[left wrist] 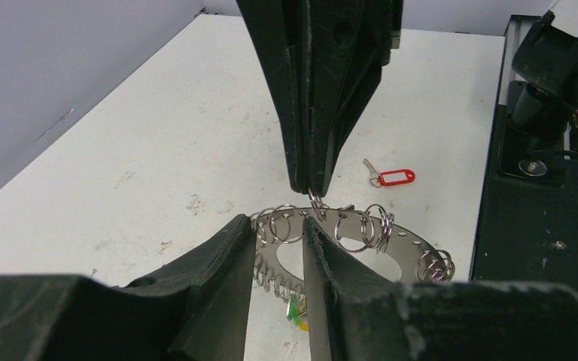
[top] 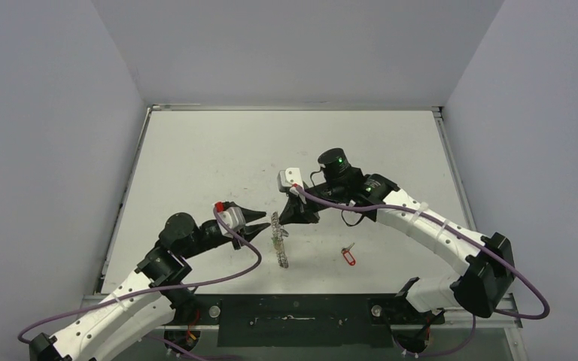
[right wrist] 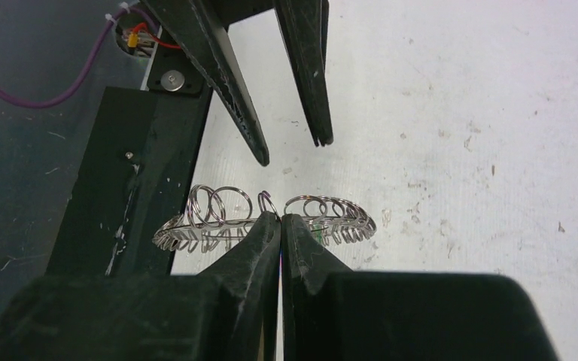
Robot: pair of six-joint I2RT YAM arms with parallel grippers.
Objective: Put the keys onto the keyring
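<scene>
Pinching the rim of the keyring (left wrist: pixel 403 242) between nearly closed fingertips, the right gripper (right wrist: pixel 280 219) holds the loop-fringed grey metal ring tilted on edge near the middle of the white table (top: pixel 218 150), where the two arms meet. The left gripper (left wrist: pixel 277 226) faces it from the opposite side, jaws parted and gripping nothing. The right wrist view shows its two fingers just short of the ring's rim and apart from it. Whether the ring's lower edge rests on the table cannot be told. A green tag (left wrist: pixel 293 310), with a glimpse of yellow beside it, hangs below the ring.

The one loose key in sight, the red-tagged key (left wrist: pixel 390 177), lies flat on the table well apart from the keyring. It is on the right arm's side, beyond the ring as the left gripper looks at it. In the overhead view its long axis runs roughly from the near edge to the far one, red tag nearer the arm bases, silver blade pointing away. No blue-tagged key shows in any view.

That layout is what the next move appears to turn on. The right arm is nearer the red-tagged key but is busy with the ring. The free left gripper would have to reach past the ring to get it, or take the ring so the right can go.
</scene>
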